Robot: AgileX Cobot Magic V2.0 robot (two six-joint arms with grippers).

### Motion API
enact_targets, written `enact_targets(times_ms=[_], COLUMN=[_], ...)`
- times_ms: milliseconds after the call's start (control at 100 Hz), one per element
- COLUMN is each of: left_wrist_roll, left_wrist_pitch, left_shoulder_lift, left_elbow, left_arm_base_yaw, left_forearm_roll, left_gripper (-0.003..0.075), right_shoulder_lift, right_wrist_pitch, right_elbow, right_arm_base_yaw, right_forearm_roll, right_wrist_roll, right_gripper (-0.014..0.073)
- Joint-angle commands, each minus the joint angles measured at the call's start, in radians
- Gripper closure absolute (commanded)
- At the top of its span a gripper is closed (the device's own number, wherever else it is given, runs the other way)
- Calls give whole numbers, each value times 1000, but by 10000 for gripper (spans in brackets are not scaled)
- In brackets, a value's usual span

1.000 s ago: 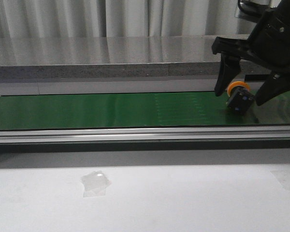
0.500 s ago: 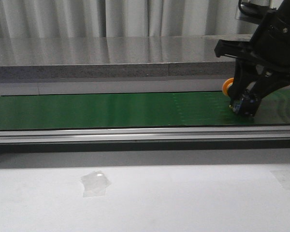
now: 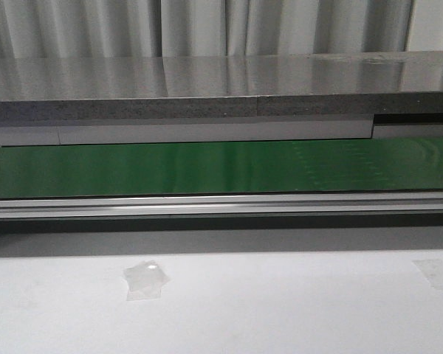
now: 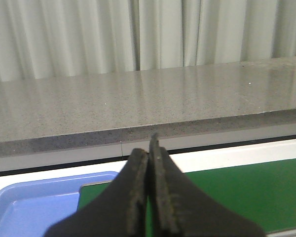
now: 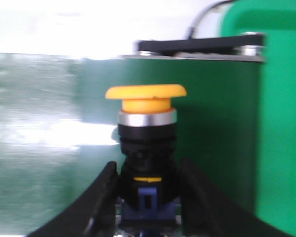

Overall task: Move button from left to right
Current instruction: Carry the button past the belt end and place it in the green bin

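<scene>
Button (image 5: 146,148) clamped upright in right claw (image 5: 147,197); left claw (image 4: 149,197) pinched together beside blue tray (image 4: 39,207), contents unseen.

One button (image 5: 146,148) is showing. One green belt (image 3: 207,168) is lying in view. One blue tray (image 4: 34,207) and two tape scraps (image 3: 145,279) are sitting there.

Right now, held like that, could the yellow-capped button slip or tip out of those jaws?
Probably not easily. The button looks rigid, and the right gripper clamps its blocky black body from both sides. Its wide yellow cap sits well above the grip, so it seems top-heavy and might tip over if set down carelessly. The smooth plastic could be somewhat slippery.
</scene>
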Motion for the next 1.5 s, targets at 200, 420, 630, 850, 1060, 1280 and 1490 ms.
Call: enact_targets(times_ms=[200, 420, 630, 850, 1060, 1280, 1490], left_wrist_roll=[-3, -3, -3, -3, -3, -3, -3], left_wrist_pitch=[-76, -76, -76, -76, -76, -76, -76], left_shoulder_lift=[9, 9, 9, 9, 9, 9, 9], left_elbow=[-26, -26, -26, -26, -26, -26, -26], left_arm_base_yaw=[-9, -9, -9, -9, -9, -9, -9], left_forearm_roll=[-14, -14, -14, -14, -14, -14, -14], left_gripper=[740, 740, 740, 740, 740, 740, 740], right_shoulder_lift=[-44, 8, 101, 190, 216, 228, 235], right_wrist_pitch=[-70, -126, -163, -145, -151, -162, -147], right_elbow=[-35, -35, -35, -74, -91, -91, -91], right_arm_base_yaw=[-229, -293, -297, -297, -297, -297, -304], right_forearm_roll=[-15, -12, -28, -53, -59, -84, -84], right_wrist_roll=[-101, -158, -185, -185, -185, -185, -184], right_gripper=[363, 363, 363, 363, 363, 337, 202])
